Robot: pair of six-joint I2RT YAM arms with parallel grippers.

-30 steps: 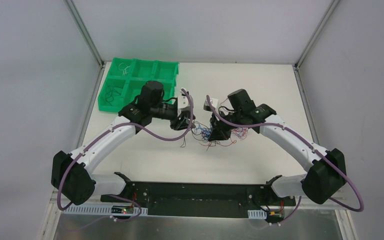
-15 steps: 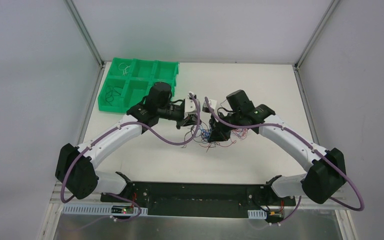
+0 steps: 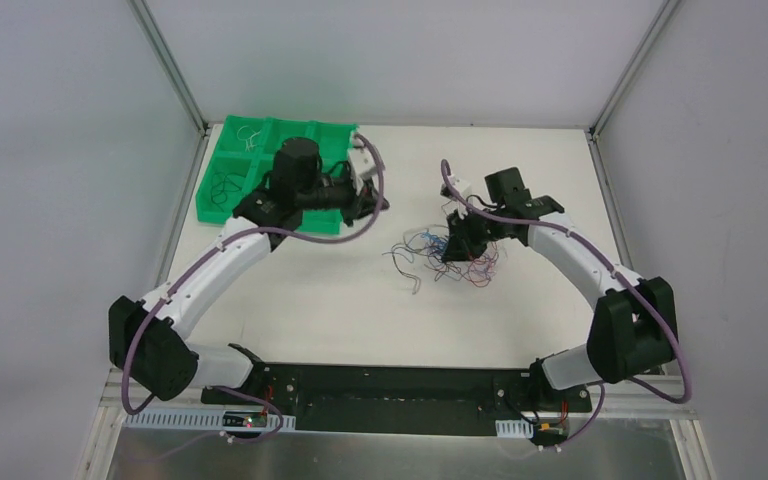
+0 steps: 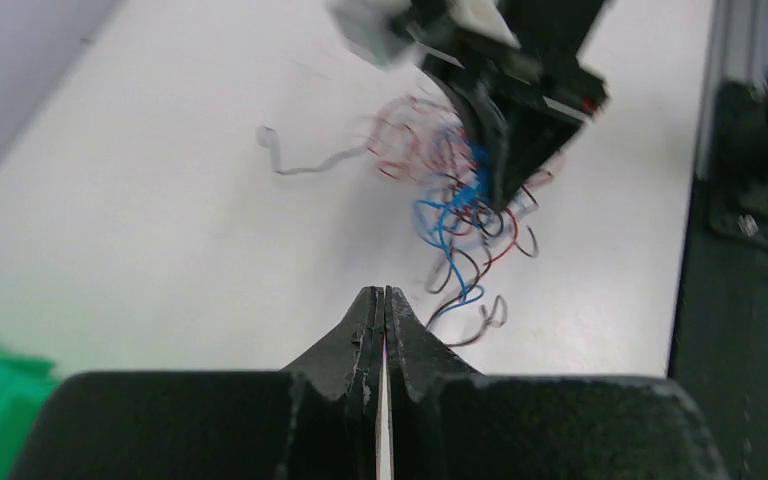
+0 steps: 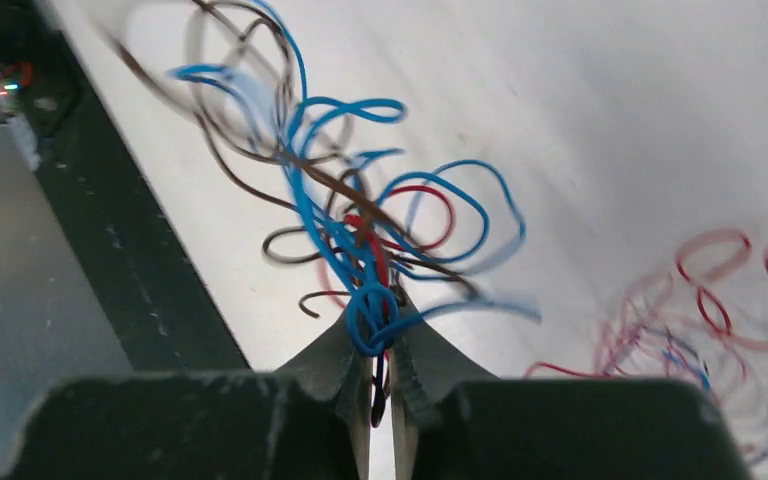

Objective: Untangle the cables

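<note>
Tangled cables (image 3: 425, 243) around the right claw (image 3: 453, 251), the left claw (image 3: 375, 203) well apart beside the green tray (image 3: 305, 135).

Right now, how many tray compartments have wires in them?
2 visible: the far-left compartment holds pale wire, the near-left compartment dark wire. The left arm hides parts of the others.

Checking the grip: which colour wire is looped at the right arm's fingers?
The blue wire: it alone coils into a tight loop at the fingers of the right gripper; red and dark strands run alongside.
</note>
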